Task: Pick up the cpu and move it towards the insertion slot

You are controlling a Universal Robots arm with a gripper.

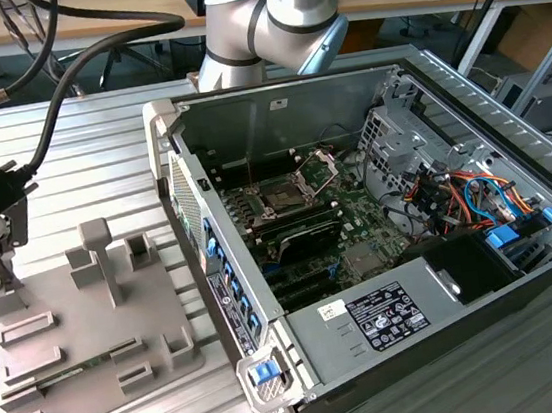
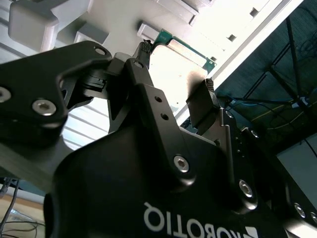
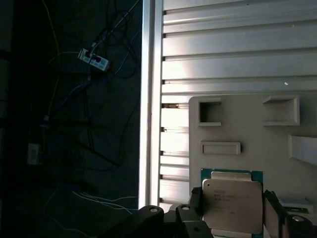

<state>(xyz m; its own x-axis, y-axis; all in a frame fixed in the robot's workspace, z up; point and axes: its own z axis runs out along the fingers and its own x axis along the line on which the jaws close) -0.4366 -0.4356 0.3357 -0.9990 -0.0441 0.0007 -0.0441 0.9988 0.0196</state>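
The cpu (image 3: 232, 202), a flat square chip with a pale metal top and a green rim, is held well above the grey fixture plate (image 3: 247, 129). My gripper (image 3: 232, 210) straddles it, one finger (image 3: 196, 204) against each of two opposite edges, shut on it. In the second wrist view the gripper (image 2: 176, 64) shows the chip's green edge (image 2: 185, 48) between the fingertips. In the exterior view the gripper (image 1: 4, 285) stands at the far left over the plate (image 1: 79, 321). The insertion slot (image 1: 283, 198) sits inside the computer case, well to the exterior view's right, its metal bracket (image 1: 318, 167) raised.
The open computer case (image 1: 378, 214) has a tall side wall (image 1: 203, 226) between the plate and the socket. Raised grey blocks (image 1: 100, 253) stand on the plate, and a long green memory stick (image 1: 65, 376) lies in it. Cables (image 1: 69, 81) hang above the ribbed table (image 1: 67, 141).
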